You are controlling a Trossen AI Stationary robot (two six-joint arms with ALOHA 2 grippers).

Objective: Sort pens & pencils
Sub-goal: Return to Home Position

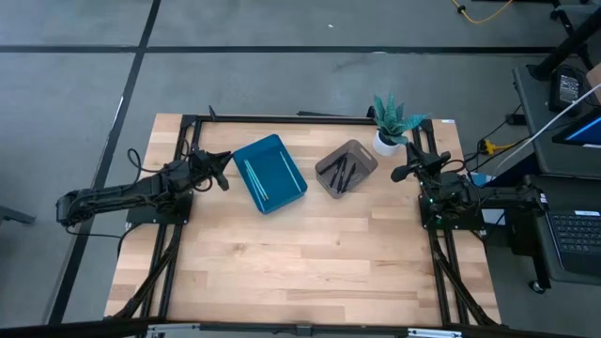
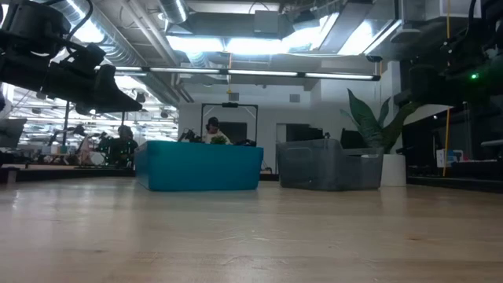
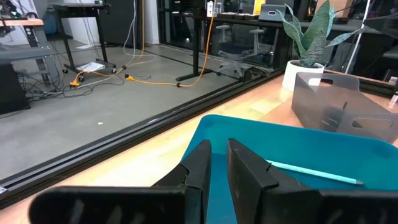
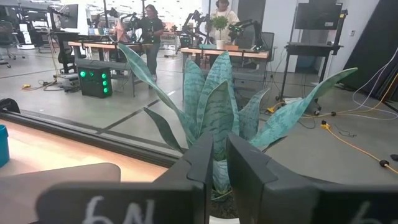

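High view: the light blue sticks [image 1: 254, 180] are being shown lying in the blue bin [image 1: 286, 169], and the black sticks [image 1: 340, 175] in the gray bin [image 1: 362, 156]; an exact count of either cannot be told. No stick is being seen on the bare table [image 1: 300, 263]. The two bins are being kept side by side at the table's far middle, both turned at an angle, blue on the left and gray on the right, apart from each other. A potted plant [image 1: 392, 120] is standing just beyond the gray bin, at the far right corner.

The left gripper [image 1: 225, 169] is being held just beside the blue bin's left edge, above the table, with its arm stretched out to the left. In the left wrist view its fingers [image 3: 200, 167] are being held close together with only a narrow slit between, and nothing is being gripped; one blue stick [image 3: 314, 173] is lying in the bin ahead.

The right gripper [image 1: 402, 173] is being held near the right edge, pointed at the plant, its fingers [image 4: 200, 163] likewise drawn narrow and empty.
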